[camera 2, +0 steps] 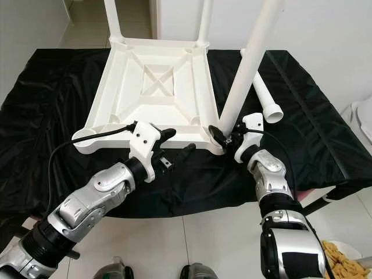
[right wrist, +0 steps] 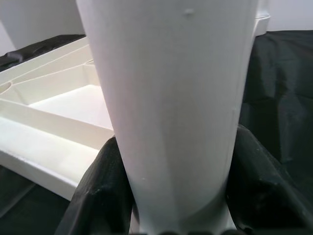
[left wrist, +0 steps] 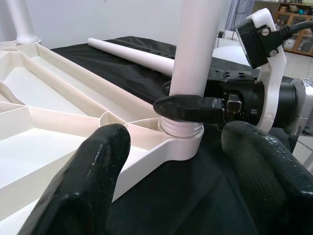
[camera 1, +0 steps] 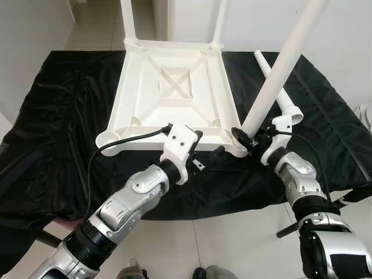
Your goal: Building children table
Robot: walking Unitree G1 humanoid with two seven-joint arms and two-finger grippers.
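A white plastic tabletop point(camera 1: 168, 87) lies upside down on a black sheet. Two white legs point(camera 1: 129, 20) point(camera 1: 220, 20) stand in its far corners. My right gripper point(camera 1: 244, 138) is shut on the foot of a third leg point(camera 1: 279, 70), which leans steeply with its end in the near right corner socket point(left wrist: 181, 142). Black fingers point(right wrist: 98, 191) press on both sides of that leg. My left gripper point(camera 1: 208, 145) hovers open at the tabletop's front edge, just left of that socket, with nothing between its fingers point(left wrist: 93, 181). A fourth leg point(camera 1: 288, 104) lies loose on the sheet at the right.
The black sheet point(camera 1: 58, 116) covers a low surface and hangs over its near edge, with tiled floor point(camera 1: 232, 244) below. A white wall stands behind. A basin with a yellow cloth sits on the floor at the lower right.
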